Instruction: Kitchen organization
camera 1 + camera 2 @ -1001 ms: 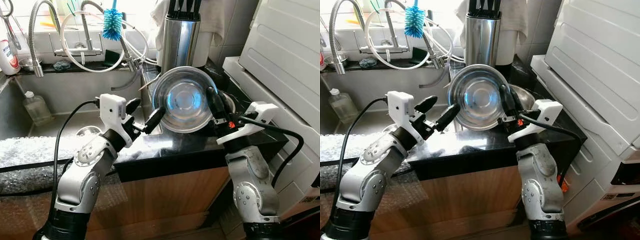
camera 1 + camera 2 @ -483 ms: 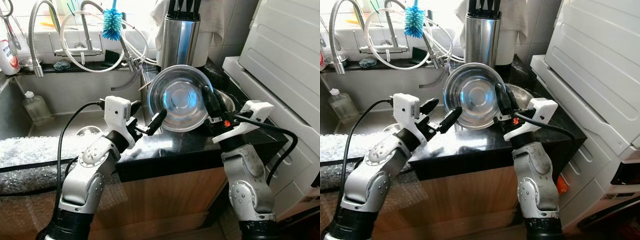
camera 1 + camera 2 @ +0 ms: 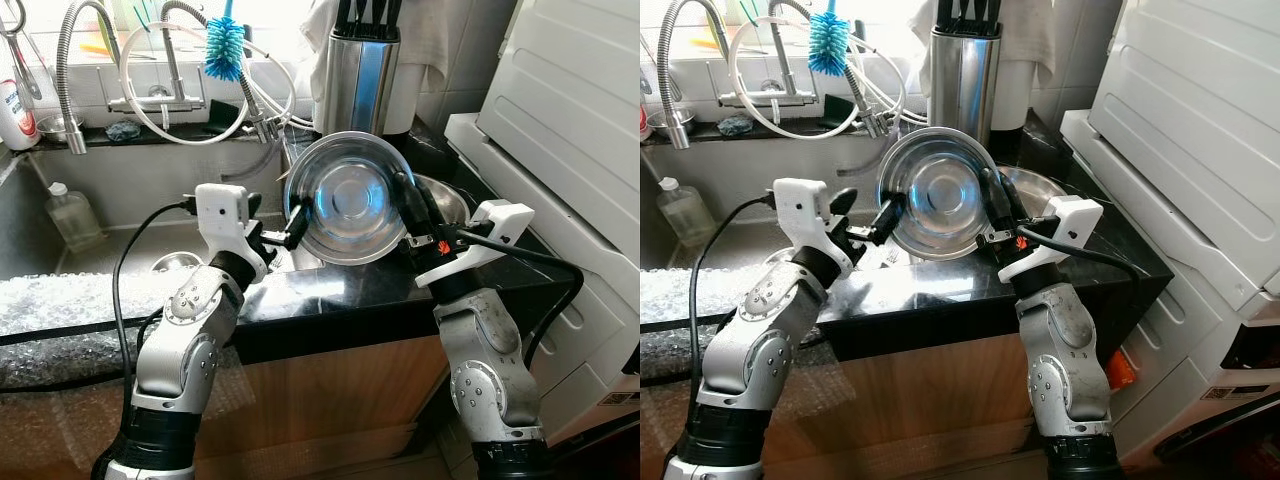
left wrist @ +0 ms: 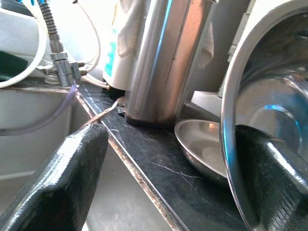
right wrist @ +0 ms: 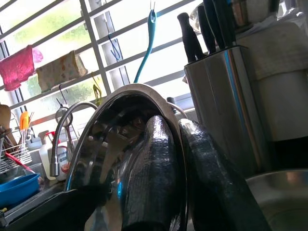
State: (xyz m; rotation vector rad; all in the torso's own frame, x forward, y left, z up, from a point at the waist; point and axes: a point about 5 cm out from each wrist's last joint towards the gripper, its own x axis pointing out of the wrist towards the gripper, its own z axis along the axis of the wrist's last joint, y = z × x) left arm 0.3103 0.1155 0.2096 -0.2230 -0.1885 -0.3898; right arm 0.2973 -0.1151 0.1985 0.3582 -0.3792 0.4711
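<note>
Slippage was the chief risk at this moment. Going from the left, the left gripper (image 3: 283,224) had its two fingers spread, one finger reaching to the near rim of the steel bowl (image 3: 347,198) while the other stood off over the sink (image 3: 120,245) side; whether that reaching finger actually touched the rim I could not tell. The bowl was held on edge above the black table (image 3: 330,290), its hollow facing the robot, directly between the two grippers. On its far side the right gripper (image 3: 412,212) pinched the rim, one finger inside the hollow and one behind, as the right wrist view showed.

A thin polished rim gripped at one point gave little hold, so I judged the bowl could pivot or slide out if the right gripper loosened before the left one closed. If it fell it would likely strike the second bowl (image 3: 448,200) lying flat on the table just behind the right gripper, or roll toward the sink beneath the left gripper. A misjudged closing of the left fingers could also push the rim sideways instead of clamping it. The knife block (image 3: 358,75) stood close beyond the bowl, so a swing that way could knock it.
</note>
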